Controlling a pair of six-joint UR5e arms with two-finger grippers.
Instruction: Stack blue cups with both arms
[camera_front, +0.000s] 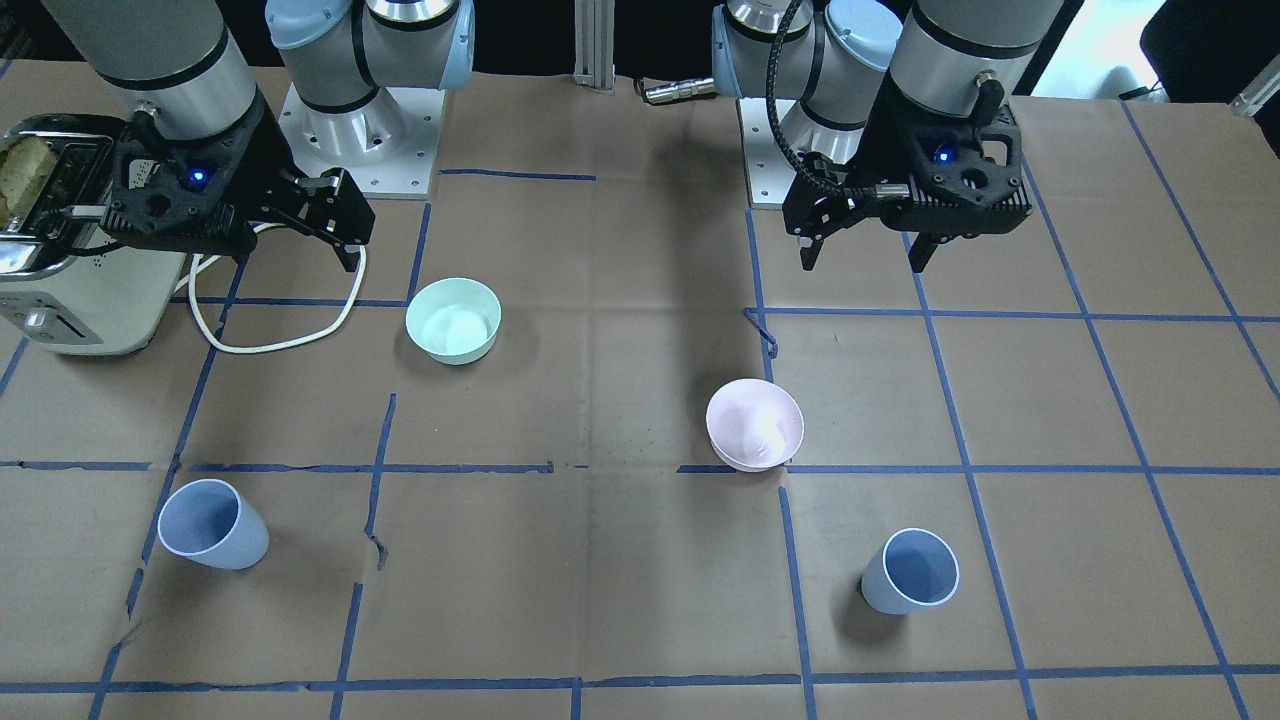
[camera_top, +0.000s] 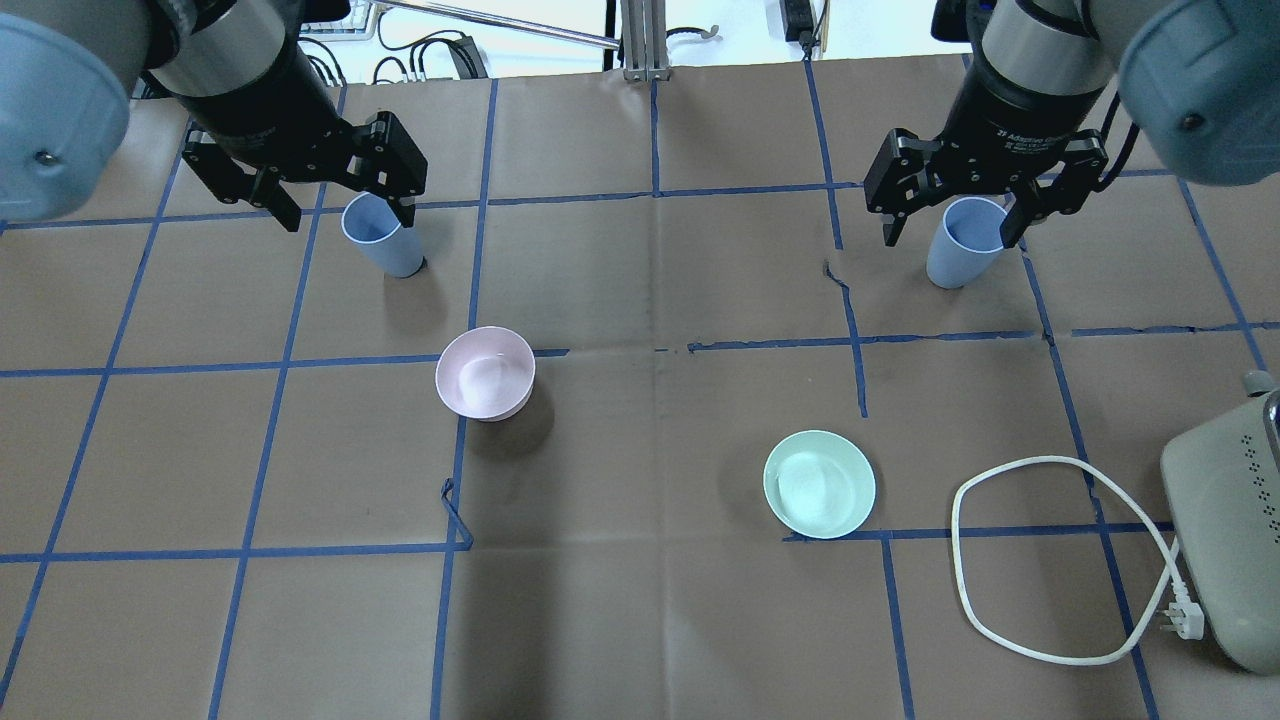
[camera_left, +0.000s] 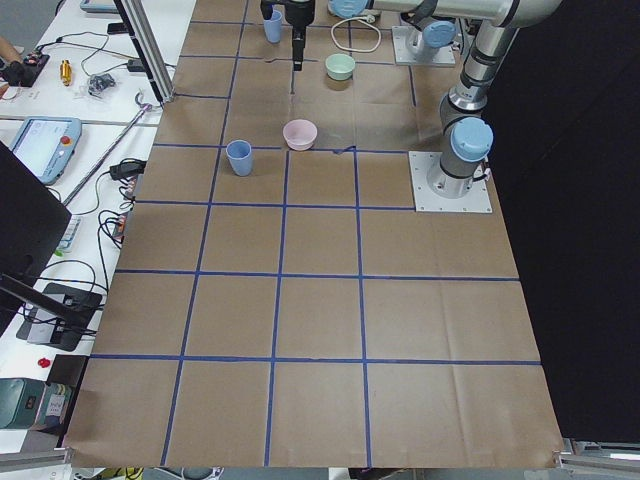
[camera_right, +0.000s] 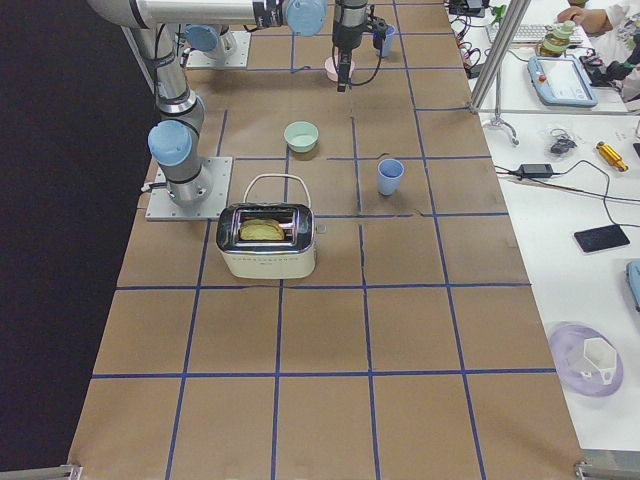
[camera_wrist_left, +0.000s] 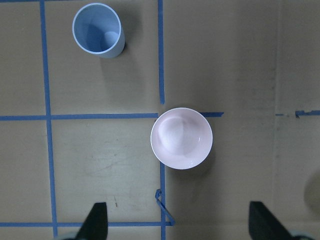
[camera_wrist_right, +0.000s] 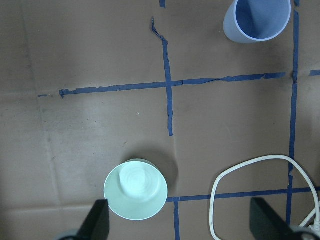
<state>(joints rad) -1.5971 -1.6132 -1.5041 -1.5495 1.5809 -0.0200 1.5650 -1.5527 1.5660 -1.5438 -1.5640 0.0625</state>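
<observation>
Two pale blue cups stand upright and far apart on the brown paper. One (camera_top: 383, 235) is on my left side, also in the left wrist view (camera_wrist_left: 97, 30) and the front view (camera_front: 912, 572). The other (camera_top: 965, 242) is on my right side, also in the right wrist view (camera_wrist_right: 257, 20) and the front view (camera_front: 212, 523). My left gripper (camera_front: 866, 255) (camera_top: 345, 210) is open and empty, held high over the table and well short of its cup. My right gripper (camera_front: 345, 225) (camera_top: 952, 228) is open and empty too, equally high and short of its cup.
A pale pink bowl (camera_top: 485, 372) (camera_wrist_left: 181, 138) sits left of centre. A mint-green bowl (camera_top: 820, 483) (camera_wrist_right: 136, 189) sits on the right. A cream toaster (camera_top: 1225, 540) (camera_front: 60, 250) with bread stands at my right edge, its white cord (camera_top: 1050, 560) looped on the table.
</observation>
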